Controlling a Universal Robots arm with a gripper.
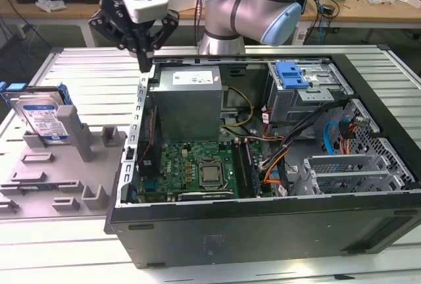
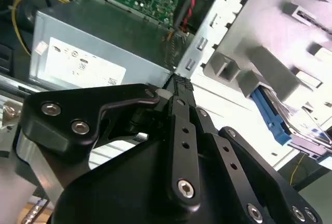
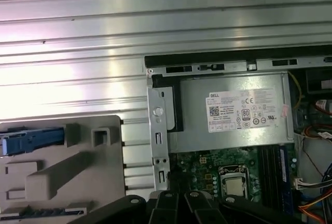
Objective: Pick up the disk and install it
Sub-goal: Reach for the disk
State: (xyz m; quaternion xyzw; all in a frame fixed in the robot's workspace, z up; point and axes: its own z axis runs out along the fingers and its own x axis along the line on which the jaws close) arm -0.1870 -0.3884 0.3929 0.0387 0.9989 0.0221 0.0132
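Observation:
The disk (image 1: 41,117), a silver drive with a white-and-blue label and blue side rails, stands on edge in a grey holder (image 1: 66,165) at the exterior view's left. My gripper (image 1: 146,66) hangs above the back left corner of the open computer case (image 1: 263,225), well apart from the disk. Its fingers meet at a point with nothing between them. In the second wrist view the gripper (image 2: 179,83) is over the case edge, and the disk's blue rail (image 2: 271,116) lies off to one side. The first wrist view has the disk (image 3: 31,140) in its holder and the gripper (image 3: 175,183) by the case wall.
Inside the case sit a grey power supply (image 1: 191,96), a green motherboard (image 1: 197,165) and a grey metal drive cage (image 1: 316,96) with a blue plastic bracket (image 1: 293,73) on top. Loose cables (image 1: 283,146) run across the middle. The ribbed metal table (image 1: 85,67) surrounds the case.

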